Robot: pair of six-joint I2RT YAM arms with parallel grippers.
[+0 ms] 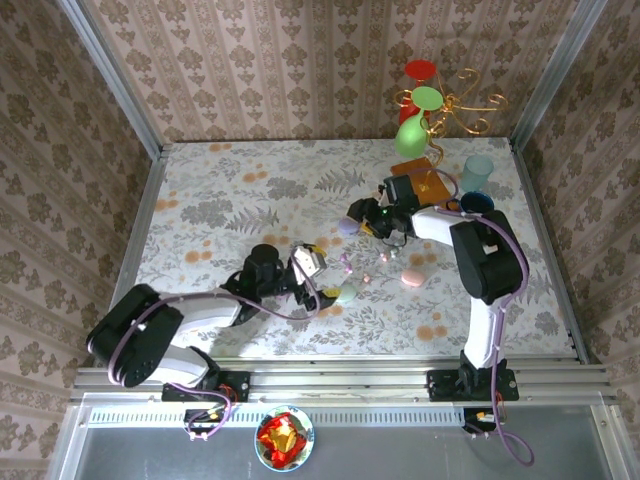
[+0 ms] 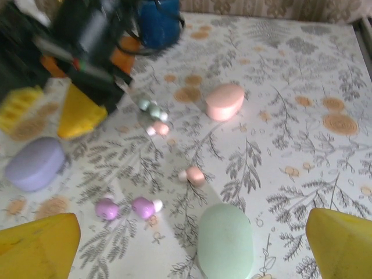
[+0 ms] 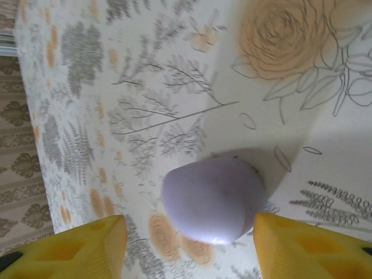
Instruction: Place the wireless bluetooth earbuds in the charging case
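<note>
Mint case (image 2: 225, 241) just beside lilac earbuds (image 2: 143, 207)

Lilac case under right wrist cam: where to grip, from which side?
Come straight down and pinch the lilac case across its flanks at the widest line; the domed top would likely slip. The open yellow fingers straddle it.

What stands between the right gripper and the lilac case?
Nothing visible. The lilac case lies on the bare table directly ahead of the right gripper, whose jaws are spread open to either side of it.
</note>
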